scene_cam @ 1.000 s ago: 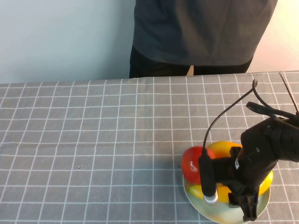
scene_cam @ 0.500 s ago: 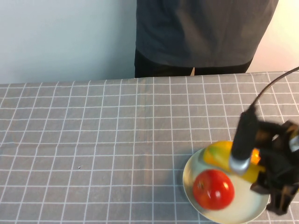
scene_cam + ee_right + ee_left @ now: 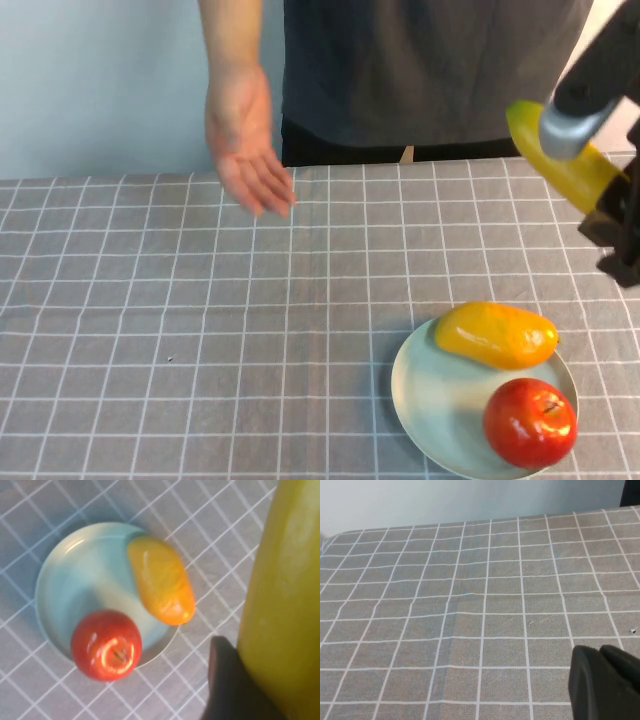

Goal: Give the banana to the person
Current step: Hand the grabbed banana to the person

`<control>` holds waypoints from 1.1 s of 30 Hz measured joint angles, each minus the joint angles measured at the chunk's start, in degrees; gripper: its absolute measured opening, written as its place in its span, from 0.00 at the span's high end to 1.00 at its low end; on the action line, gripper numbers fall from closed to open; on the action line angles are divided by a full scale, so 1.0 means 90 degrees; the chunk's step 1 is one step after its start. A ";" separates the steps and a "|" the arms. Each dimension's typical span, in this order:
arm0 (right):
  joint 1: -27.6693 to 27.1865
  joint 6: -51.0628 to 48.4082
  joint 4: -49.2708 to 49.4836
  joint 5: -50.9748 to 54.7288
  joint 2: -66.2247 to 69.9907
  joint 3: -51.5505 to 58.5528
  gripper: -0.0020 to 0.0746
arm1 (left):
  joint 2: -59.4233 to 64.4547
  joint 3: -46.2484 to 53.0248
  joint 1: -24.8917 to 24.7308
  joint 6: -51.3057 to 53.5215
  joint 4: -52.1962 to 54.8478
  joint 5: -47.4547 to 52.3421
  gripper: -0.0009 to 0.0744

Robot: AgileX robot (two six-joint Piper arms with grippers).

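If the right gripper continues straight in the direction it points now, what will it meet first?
Probably nothing soon. The right gripper, holding the long yellow banana, points down toward the plate; the orange-yellow fruit on it seems first, though depth is unclear.

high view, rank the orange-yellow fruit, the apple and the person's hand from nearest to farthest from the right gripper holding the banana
From the right gripper, raised at the table's right edge and gripping the banana:
1. Orange-yellow fruit, on the plate's far side.
2. Apple, on the plate's near side.
3. Person's hand, out over the far left.
The left gripper is parked.
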 joint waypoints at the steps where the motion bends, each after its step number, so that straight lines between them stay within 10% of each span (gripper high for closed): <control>1: 0.0000 0.0000 -0.0014 0.0012 0.0050 -0.0071 0.98 | 0.0000 0.0000 0.0000 0.0000 0.0000 0.0000 0.99; 26: 0.1720 -0.2482 -0.0097 0.0173 0.3242 -0.3893 0.97 | 0.0000 0.0000 0.0000 0.0000 0.0000 0.0000 0.99; 33: 0.1732 -0.2403 -0.0088 0.0139 0.3409 -0.3893 0.53 | 0.0000 0.0000 0.0000 0.0000 0.0000 0.0000 0.99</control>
